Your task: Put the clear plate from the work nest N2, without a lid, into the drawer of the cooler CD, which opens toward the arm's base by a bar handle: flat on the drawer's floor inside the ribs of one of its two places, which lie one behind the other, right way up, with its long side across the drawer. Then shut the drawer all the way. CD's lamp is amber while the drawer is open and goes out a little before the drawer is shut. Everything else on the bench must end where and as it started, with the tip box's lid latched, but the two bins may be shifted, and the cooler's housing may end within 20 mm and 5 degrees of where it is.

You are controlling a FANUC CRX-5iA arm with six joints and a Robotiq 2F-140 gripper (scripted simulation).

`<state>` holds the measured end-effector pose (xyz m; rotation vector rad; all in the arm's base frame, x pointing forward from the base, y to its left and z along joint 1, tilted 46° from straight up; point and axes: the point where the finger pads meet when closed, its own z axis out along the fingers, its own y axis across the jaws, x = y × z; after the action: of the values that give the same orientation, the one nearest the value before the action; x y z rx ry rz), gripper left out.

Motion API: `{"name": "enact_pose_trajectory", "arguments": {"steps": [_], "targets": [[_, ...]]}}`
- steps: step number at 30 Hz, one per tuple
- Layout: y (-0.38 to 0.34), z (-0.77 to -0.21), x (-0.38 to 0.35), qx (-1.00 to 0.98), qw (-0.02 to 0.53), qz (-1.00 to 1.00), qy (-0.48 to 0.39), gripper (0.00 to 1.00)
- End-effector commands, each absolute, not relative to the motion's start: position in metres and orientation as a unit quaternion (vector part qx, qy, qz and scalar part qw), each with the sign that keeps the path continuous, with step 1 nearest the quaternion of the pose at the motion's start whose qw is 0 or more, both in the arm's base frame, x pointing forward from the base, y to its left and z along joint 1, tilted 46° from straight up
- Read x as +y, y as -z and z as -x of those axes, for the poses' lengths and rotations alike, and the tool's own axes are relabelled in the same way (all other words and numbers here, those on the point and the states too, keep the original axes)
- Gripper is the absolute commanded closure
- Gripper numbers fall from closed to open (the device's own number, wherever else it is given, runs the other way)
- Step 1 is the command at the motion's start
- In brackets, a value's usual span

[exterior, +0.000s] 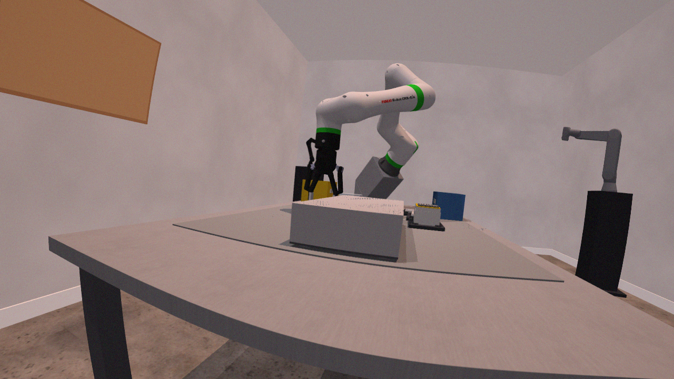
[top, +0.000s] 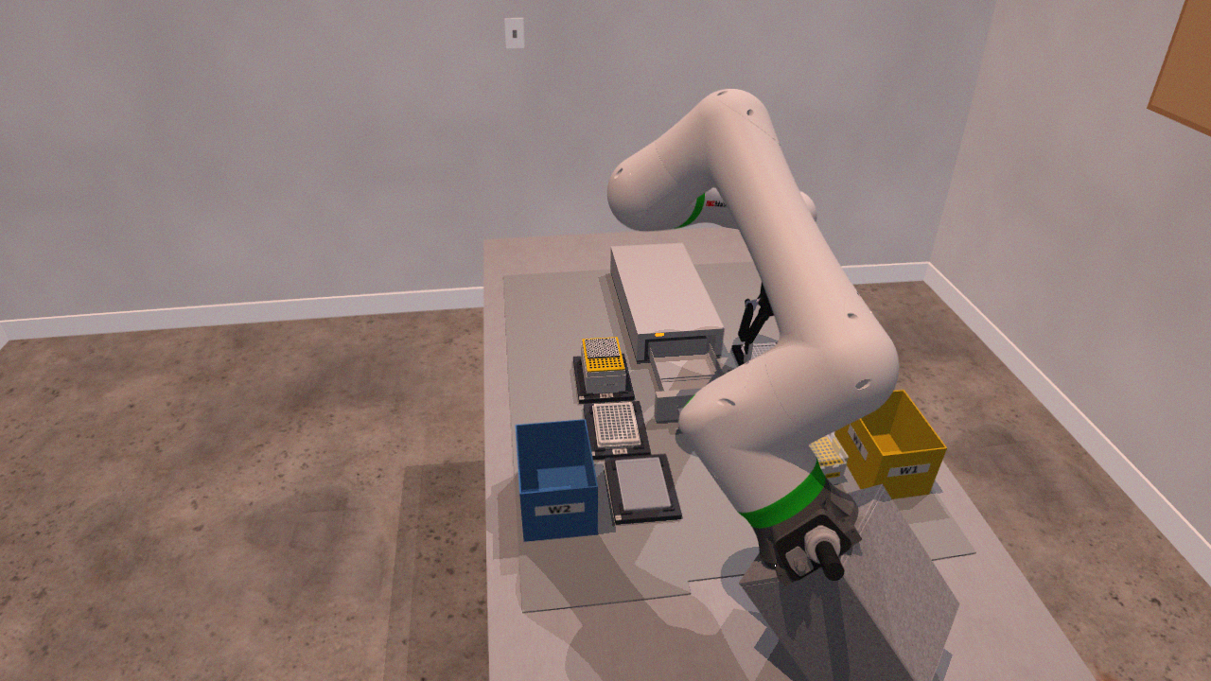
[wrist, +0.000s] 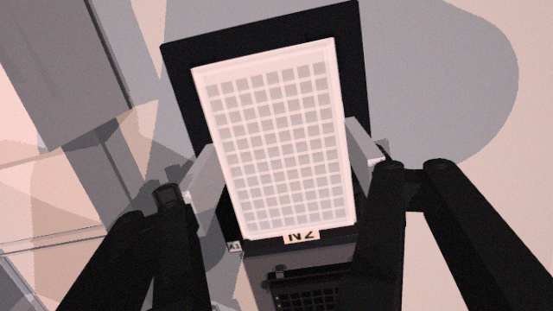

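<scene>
Two pads (wrist: pixel 203 190) of the gripper (wrist: pixel 281 173) are being pressed against the long sides of the clear plate (wrist: pixel 274 140), which is being gripped partway closed, seated in work nest N2 (wrist: pixel 259 39).

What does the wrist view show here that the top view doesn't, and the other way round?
Wrist only: the gripper shut on the clear plate, pads on its long sides, over the black nest's N2 label.
Top only: the cooler's amber lamp lit, blue bin W2, yellow bin W1.
Both: the cooler's housing, its drawer open.
</scene>
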<state>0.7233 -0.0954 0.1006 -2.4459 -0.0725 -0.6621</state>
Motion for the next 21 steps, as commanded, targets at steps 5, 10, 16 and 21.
{"name": "enact_pose_trajectory", "arguments": {"steps": [5, 10, 16, 21], "targets": [[-0.1010, -0.7231, -0.0959, -0.027, 0.299, 0.921, 0.249, 1.00], [-0.1022, -0.7224, -0.0969, -0.027, 0.299, 0.921, 0.249, 1.00], [-0.1036, -0.7215, -0.0980, -0.027, 0.299, 0.921, 0.249, 1.00], [-0.1045, -0.7209, -0.0987, -0.027, 0.299, 0.921, 0.249, 1.00]]}}
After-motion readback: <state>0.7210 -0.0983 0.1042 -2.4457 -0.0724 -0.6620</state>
